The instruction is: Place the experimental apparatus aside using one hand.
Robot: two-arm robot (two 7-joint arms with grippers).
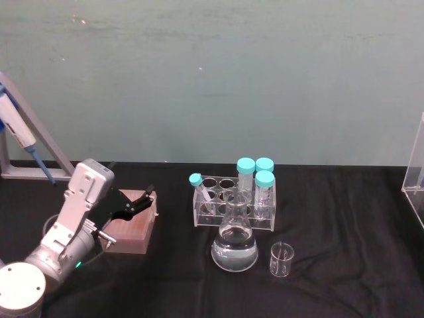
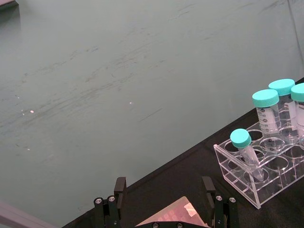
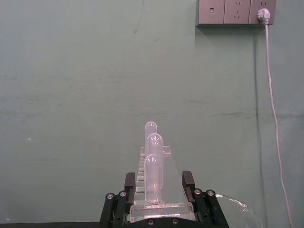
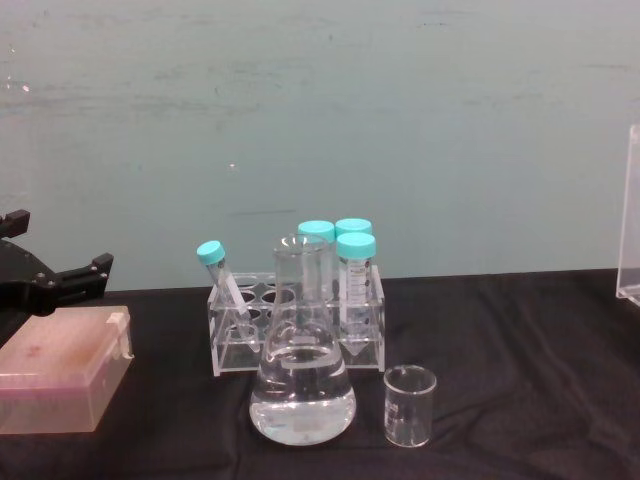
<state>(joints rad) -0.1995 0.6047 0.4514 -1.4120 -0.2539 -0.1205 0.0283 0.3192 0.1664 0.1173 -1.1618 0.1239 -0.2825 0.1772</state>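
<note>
The conical flask (image 1: 234,246) with clear liquid stands on the black table, with the small glass beaker (image 1: 281,259) just to its right. The tall clear acrylic stand (image 1: 415,173) shows at the right edge. In the right wrist view, my right gripper (image 3: 159,183) is shut on the acrylic stand (image 3: 157,202), whose short clear round-topped pegs rise between the fingers. My left gripper (image 1: 146,199) is open over a pinkish box (image 1: 132,225) at the left, well apart from the glassware. The left wrist view shows that left gripper (image 2: 164,190) with nothing between its fingers.
A clear tube rack (image 1: 233,207) with several teal-capped tubes stands right behind the flask. A blue and white pipette (image 1: 18,132) leans on a grey frame at the far left. A curved glass rim (image 3: 237,209) shows beside the right gripper.
</note>
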